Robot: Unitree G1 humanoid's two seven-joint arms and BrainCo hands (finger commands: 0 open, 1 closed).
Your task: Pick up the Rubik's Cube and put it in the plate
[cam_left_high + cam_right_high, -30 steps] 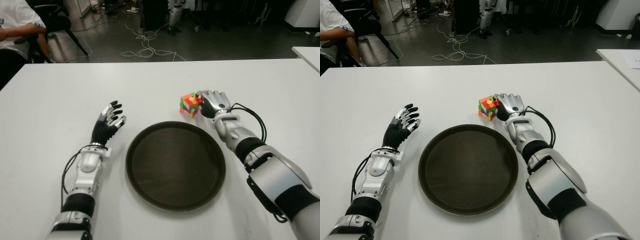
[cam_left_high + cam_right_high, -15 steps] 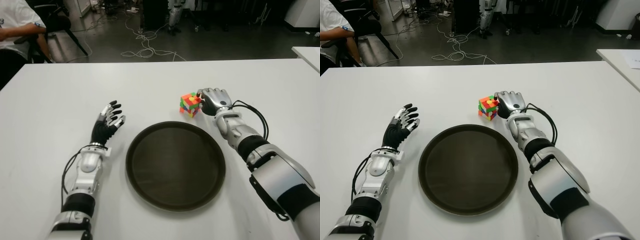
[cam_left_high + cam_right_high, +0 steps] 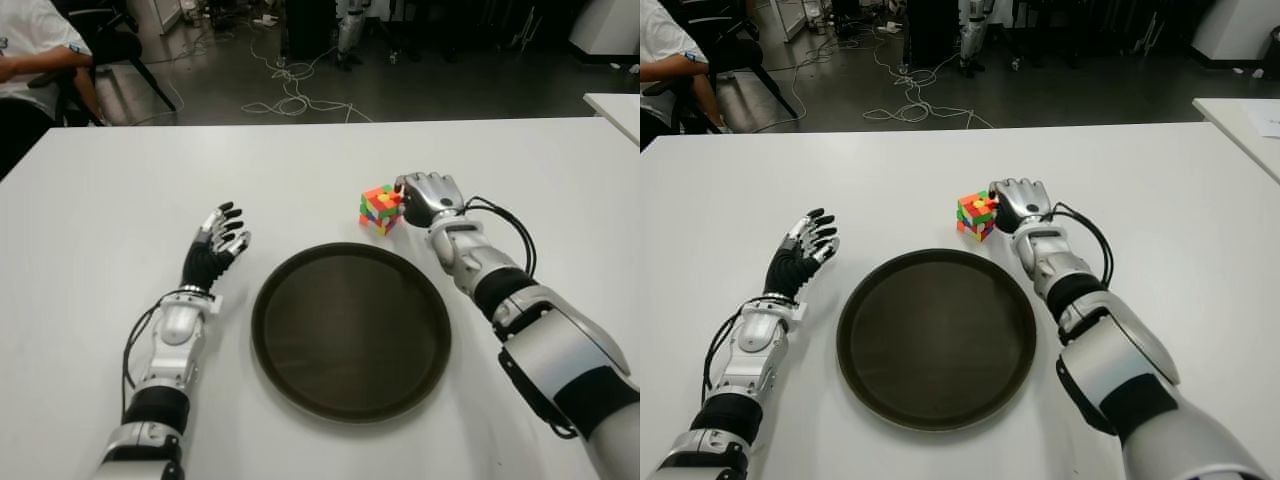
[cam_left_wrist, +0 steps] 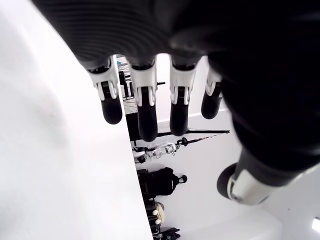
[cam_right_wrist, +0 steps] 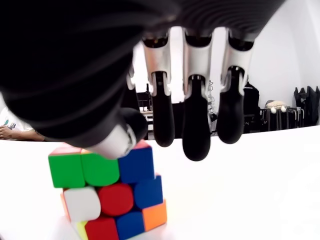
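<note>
**Grasp not yet secured; cube at risk of being nudged**

Rubik's Cube (image 3: 379, 209) standing on the white tabletop (image 3: 300, 170), just beyond the far right rim of the dark round plate (image 3: 350, 330), not inside it. Right robot hand (image 3: 428, 198) positioned immediately beside the cube on its right. Right wrist view: thumb tip (image 5: 117, 140) touching or nearly touching the cube's upper corner; three fingers (image 5: 196, 131) hanging extended past the cube, wrapped around nothing. Judged open, no grip formed. Left robot hand (image 3: 214, 247) idle to the left of the plate, fingers spread, holding nothing.

Risks noted:

- Contact at one corner only. Closing from this pose likely to rotate or push the cube away across the smooth tabletop instead of capturing it.
- Fingers appearing beyond the cube rather than against an opposing face. Pinch on edges, not flats, liable to slip on lift.
- Cube close to the plate rim. Sideways shove could drive it against the rim and tilt it.
- Layers of the cube free to twist under uneven pressure, loosening any partial hold during transfer.
</note>
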